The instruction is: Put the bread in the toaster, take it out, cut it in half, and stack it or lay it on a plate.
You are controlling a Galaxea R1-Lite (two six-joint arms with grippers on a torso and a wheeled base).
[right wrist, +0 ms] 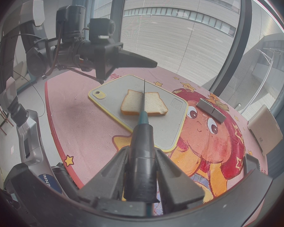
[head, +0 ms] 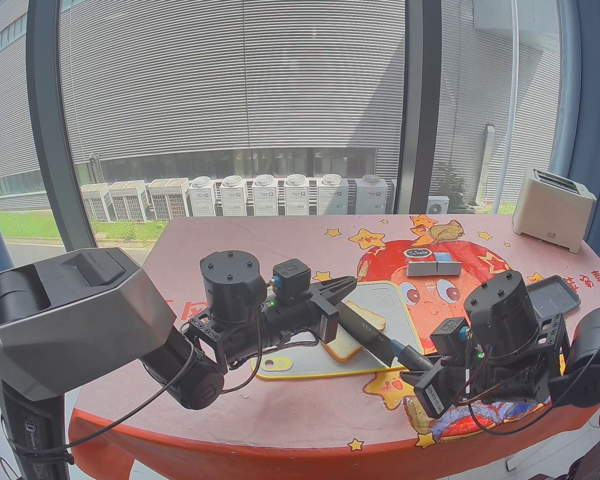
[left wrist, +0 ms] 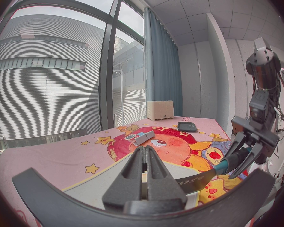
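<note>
A slice of bread (right wrist: 154, 104) lies on the grey cutting board (right wrist: 115, 93) with a yellow rim. My right gripper (right wrist: 143, 148) is shut on the dark handle of a knife (head: 373, 338), near the table's front edge. The blade runs edge-down across the middle of the slice (head: 348, 347); I cannot tell whether it has cut through. My left gripper (head: 350, 283) is shut with nothing in it and hovers just above the board's far side, beside the bread. In the left wrist view its tips (left wrist: 145, 148) point over the board towards the small grey block.
A cream toaster (head: 553, 209) stands at the table's far right corner. A dark rectangular plate (head: 555, 295) lies in front of it, close to my right arm. A small grey block (head: 433, 267) sits behind the board. The pink table's left part is bare.
</note>
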